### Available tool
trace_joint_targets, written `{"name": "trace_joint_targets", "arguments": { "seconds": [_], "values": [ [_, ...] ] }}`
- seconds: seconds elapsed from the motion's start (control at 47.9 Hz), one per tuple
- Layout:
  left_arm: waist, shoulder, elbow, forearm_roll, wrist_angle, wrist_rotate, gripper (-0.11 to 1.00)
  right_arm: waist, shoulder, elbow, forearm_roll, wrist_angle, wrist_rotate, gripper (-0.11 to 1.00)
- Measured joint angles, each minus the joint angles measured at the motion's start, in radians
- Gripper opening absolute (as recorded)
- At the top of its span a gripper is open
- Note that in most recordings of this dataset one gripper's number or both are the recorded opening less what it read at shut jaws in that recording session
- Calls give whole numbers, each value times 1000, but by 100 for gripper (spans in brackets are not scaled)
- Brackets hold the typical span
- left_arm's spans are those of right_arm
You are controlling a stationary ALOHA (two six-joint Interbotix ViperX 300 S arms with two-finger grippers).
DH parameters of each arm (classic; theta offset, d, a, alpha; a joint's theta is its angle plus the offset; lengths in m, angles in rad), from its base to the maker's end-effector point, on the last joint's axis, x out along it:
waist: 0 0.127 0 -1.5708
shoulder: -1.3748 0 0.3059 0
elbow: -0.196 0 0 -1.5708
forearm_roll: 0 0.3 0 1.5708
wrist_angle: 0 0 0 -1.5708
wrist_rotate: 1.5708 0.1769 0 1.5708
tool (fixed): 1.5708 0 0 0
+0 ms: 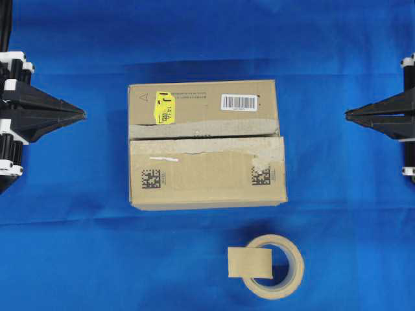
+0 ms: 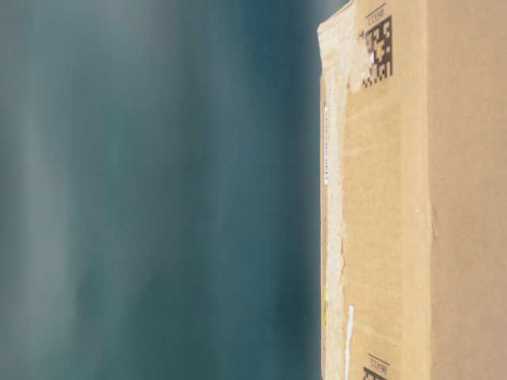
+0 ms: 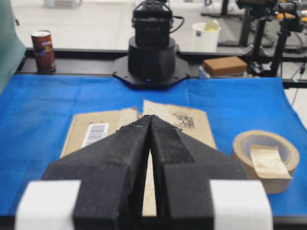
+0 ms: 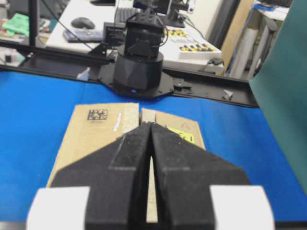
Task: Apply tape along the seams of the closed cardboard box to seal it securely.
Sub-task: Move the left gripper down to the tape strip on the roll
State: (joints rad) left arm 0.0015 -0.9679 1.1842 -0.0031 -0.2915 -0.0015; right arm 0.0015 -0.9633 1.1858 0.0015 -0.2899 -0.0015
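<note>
The left gripper (image 3: 150, 120) fills its wrist view, jaws pressed together, empty; the right gripper (image 4: 151, 125) likewise. Between them the cardboard box (image 1: 207, 144) sits mid-counter (image 1: 78, 246), its seams (image 1: 204, 137) running across the top. The tape (image 1: 249, 262) lies on the tape roll (image 1: 275, 267), near the box.

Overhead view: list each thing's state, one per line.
Box: closed, flaps slightly offset.
Seam: untaped, edged with torn remnants.
Tape piece: loose, lying across the roll.
Roll: flat on the cloth, apart from the box.
Left end effector: shut, empty.
Right end effector: shut, empty.
</note>
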Motion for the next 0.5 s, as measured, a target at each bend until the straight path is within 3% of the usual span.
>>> {"name": "trace_joint_targets", "arguments": {
  "seconds": [0.25, 0.396, 0.501],
  "values": [
    [-25, 26, -3, -18, -14, 63, 0, 0, 14, -9, 2, 12, 0, 2],
    [-104, 106, -28, -20, -94, 216, 0, 0, 17, -11, 2, 18, 3, 2],
    [-155, 178, -57, -18, -158, 264, 0, 0, 17, -14, 2, 18, 5, 2]
  ]
}}
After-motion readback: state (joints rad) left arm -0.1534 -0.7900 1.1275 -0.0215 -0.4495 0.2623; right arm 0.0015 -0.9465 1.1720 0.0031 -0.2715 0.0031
